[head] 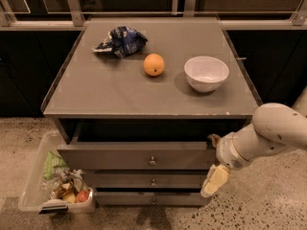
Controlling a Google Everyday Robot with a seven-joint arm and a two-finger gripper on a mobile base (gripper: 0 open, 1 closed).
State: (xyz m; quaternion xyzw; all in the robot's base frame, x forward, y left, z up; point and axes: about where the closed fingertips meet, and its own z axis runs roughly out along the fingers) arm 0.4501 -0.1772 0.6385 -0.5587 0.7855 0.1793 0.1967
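Speckled floor (268,210), lower right: white-armed gripper (214,160), fingers spread wide, just beside the right end of the grey knobbed top drawer (139,156). Cabinet top (115,90) above: round white bowl (206,73), orange fruit (154,64), crumpled blue foil bag (120,40).

Pincer (214,181) low right, beneath bent arm (276,128).

Grey top drawer (120,156), round knob; pincer (211,165) at its right end
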